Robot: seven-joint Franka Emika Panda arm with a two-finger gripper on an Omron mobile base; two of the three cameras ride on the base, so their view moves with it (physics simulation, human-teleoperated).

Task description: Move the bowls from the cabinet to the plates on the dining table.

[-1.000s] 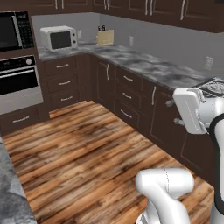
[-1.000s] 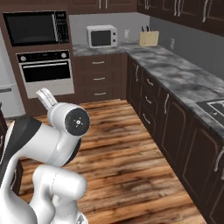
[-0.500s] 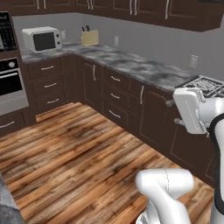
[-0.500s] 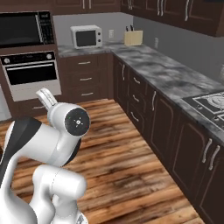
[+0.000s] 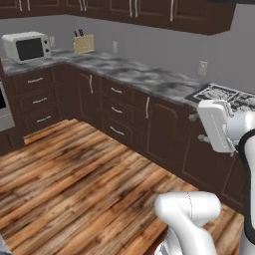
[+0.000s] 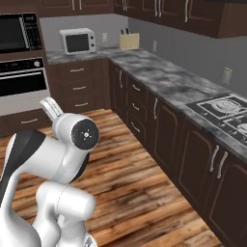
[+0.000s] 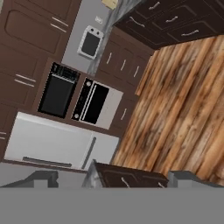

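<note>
My gripper (image 7: 114, 179) is open, its two dark fingertips (image 7: 41, 178) spread wide with nothing between them. It points across the wooden floor toward the oven wall. Dark brown wall cabinets (image 5: 149, 10) with long silver bar handles run along the top, above the stone counter, also seen in the right base view (image 6: 185, 17). Their doors are shut. I cannot tell which of them is the cabinet of the task. The bowls, the plates and the dining table are out of view.
A grey stone counter (image 5: 134, 72) over low brown cupboards carries a white microwave (image 5: 27, 46), a knife block (image 5: 83, 44) and a gas hob (image 6: 226, 108). A built-in oven (image 6: 21, 82) stands at the left. Wooden floor (image 5: 74, 179) lies open ahead.
The whole picture has slid left in both base views as the base turns right. The gas hob has come further into view. The gripper stays open.
</note>
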